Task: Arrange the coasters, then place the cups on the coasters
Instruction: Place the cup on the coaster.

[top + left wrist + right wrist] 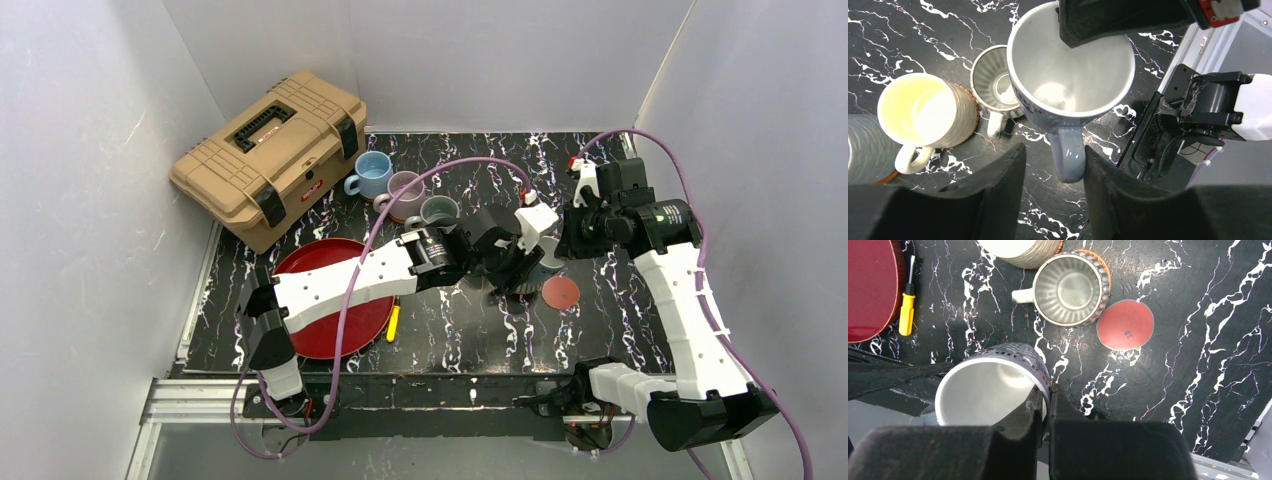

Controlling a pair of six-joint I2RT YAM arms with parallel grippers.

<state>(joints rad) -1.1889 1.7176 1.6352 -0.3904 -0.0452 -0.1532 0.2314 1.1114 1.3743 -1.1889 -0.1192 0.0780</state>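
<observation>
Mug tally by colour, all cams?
Light blue mug: 1
Mauve mug: 1
Grey-green mug: 1
Cream-yellow mug: 1
Ribbed grey-white mug: 1
Pale grey mug, pinched at the rim by the right gripper: 1
Total: 6

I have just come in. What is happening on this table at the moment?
The right gripper is shut on the rim of the pale grey mug. The left gripper has its fingers on either side of that mug's handle, not yet tight. The cream-yellow mug and the ribbed mug already stand on woven coasters. The flat red coaster beside them is bare.
</observation>
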